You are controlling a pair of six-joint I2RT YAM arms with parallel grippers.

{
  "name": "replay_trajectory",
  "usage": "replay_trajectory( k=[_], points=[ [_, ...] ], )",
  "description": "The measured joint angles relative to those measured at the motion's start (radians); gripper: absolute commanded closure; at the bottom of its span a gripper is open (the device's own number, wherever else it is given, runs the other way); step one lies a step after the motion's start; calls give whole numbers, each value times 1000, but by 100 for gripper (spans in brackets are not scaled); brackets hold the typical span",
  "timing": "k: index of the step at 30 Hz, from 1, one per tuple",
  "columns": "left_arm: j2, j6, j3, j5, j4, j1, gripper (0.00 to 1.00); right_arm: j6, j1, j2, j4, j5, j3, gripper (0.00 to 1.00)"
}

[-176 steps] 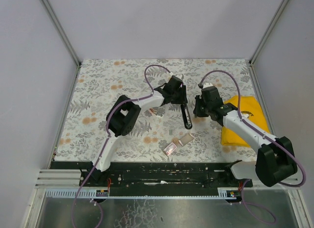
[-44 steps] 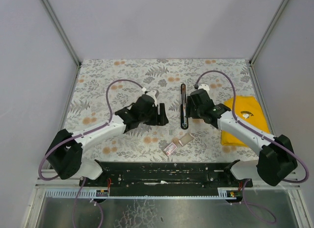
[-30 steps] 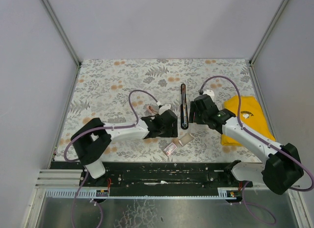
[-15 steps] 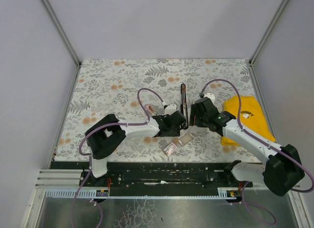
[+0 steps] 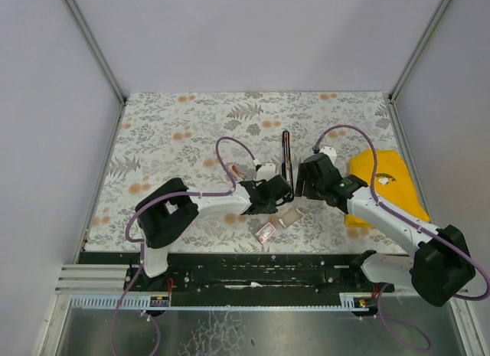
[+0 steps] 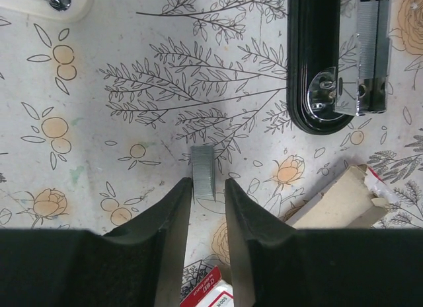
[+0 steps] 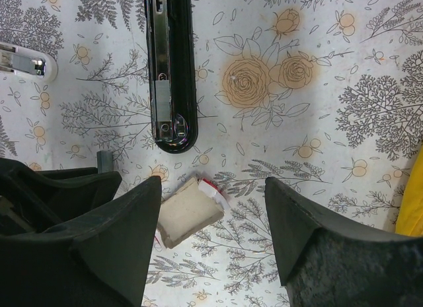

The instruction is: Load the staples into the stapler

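The stapler (image 5: 286, 160) lies opened flat on the flowered table, its black arm (image 6: 317, 63) beside its metal magazine (image 6: 367, 49); the right wrist view shows the stapler (image 7: 170, 69) too. A short grey strip of staples (image 6: 203, 173) lies on the table just short of the stapler's near end. My left gripper (image 6: 207, 183) straddles the strip's near end, jaws narrow, the left finger at the strip's edge and a thin gap at the right one. My right gripper (image 7: 211, 185) hovers open and holds nothing, near the stapler's end; the staples (image 7: 104, 160) peek out beside the left gripper.
A torn cardboard box piece (image 5: 289, 217) and a red-and-white staple box (image 5: 265, 232) lie just in front of both grippers. A small white object (image 5: 236, 171) sits left of the stapler. The yellow cloth (image 5: 387, 184) lies at the right, under the right arm.
My left gripper has slid back to the stapler's near end and its jaws have narrowed around the staple strip. The right arm has moved a little and its gripper has opened.
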Motion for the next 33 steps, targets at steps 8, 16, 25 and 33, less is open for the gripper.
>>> replay_trajectory(
  k=[8, 16, 25, 33],
  points=[
    [2, 6, 0, -21, -12, -4, 83, 12, 0, -2, 5, -3, -4, 28],
    [-24, 17, -28, -16, -7, -4, 85, 4, -29, -36, 21, -75, -4, 30],
    [-249, 21, -147, 118, 76, 39, 85, -76, -167, -134, 90, -294, -25, 32],
    [-511, -8, -291, 407, 307, 197, 85, -41, -252, -161, 208, -644, -22, 29]
  ],
)
